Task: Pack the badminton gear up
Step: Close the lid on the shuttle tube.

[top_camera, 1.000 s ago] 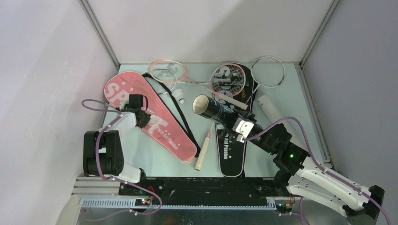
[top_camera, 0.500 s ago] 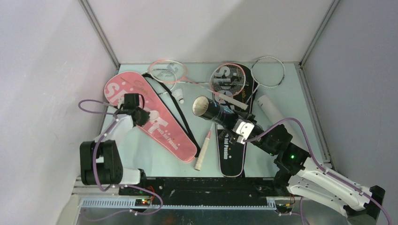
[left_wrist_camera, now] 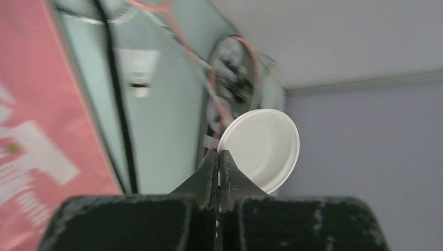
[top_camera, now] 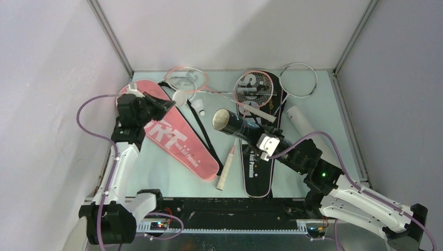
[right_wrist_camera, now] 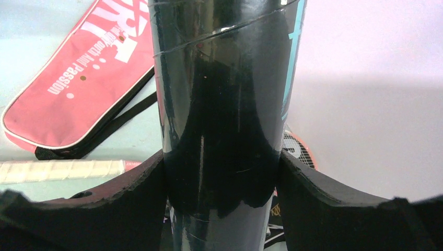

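My left gripper (top_camera: 168, 104) is shut on the rim of a round white tube lid (top_camera: 179, 98) and holds it in the air over the top of the pink "SPORT" cover (top_camera: 177, 141). In the left wrist view the lid (left_wrist_camera: 264, 146) sticks out to the right of the closed fingertips (left_wrist_camera: 218, 156). My right gripper (top_camera: 264, 141) is shut on the black shuttle tube (top_camera: 236, 124). The tube is tilted, with its open end (top_camera: 224, 118) facing left and back. In the right wrist view the tube (right_wrist_camera: 224, 104) fills the gap between the fingers (right_wrist_camera: 141, 193).
A shuttlecock (top_camera: 197, 107) lies by the pink cover's black strap. A pink racket (top_camera: 183, 78), a pink racket head (top_camera: 253, 89) on the black cover (top_camera: 258, 167), a white racket (top_camera: 299, 79) and a white tube (top_camera: 303, 123) lie at the back and right.
My left arm rose off the pink cover and swung toward the back, now showing the white lid in its jaws. The right arm and black tube stayed nearly still.
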{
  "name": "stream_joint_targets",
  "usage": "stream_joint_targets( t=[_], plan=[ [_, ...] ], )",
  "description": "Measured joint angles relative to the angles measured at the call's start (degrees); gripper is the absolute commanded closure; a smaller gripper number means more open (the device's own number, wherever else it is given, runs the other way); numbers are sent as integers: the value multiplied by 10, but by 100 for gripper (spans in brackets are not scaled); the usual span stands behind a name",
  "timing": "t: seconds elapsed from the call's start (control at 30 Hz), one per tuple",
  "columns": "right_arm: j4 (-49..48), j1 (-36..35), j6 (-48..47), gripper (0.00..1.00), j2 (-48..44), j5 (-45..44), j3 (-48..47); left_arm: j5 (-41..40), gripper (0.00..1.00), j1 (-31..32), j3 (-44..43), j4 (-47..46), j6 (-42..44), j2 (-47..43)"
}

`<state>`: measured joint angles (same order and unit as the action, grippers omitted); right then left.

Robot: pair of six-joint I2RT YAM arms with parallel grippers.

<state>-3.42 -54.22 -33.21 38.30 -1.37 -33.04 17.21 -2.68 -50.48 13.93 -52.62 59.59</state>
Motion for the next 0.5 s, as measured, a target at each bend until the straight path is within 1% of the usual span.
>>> stream_joint_targets(
  t=[0.1, 0.23, 0.43, 0.5],
  plan=[
    [2, -2, -2, 70, 11, -4, 0, 84, 100, 0, -1, -60, -27, -10],
    [4, -4, -2, 69, 30, -11, 0, 170, 100, 1, -2, -137, -52, -20],
    [8, -7, 5, 69, 63, -30, 0, 276, 100, 9, 2, -265, -106, -37],
    [8, -8, 7, 69, 70, -35, 0, 299, 100, 17, -1, -266, -101, -40]
  ],
)
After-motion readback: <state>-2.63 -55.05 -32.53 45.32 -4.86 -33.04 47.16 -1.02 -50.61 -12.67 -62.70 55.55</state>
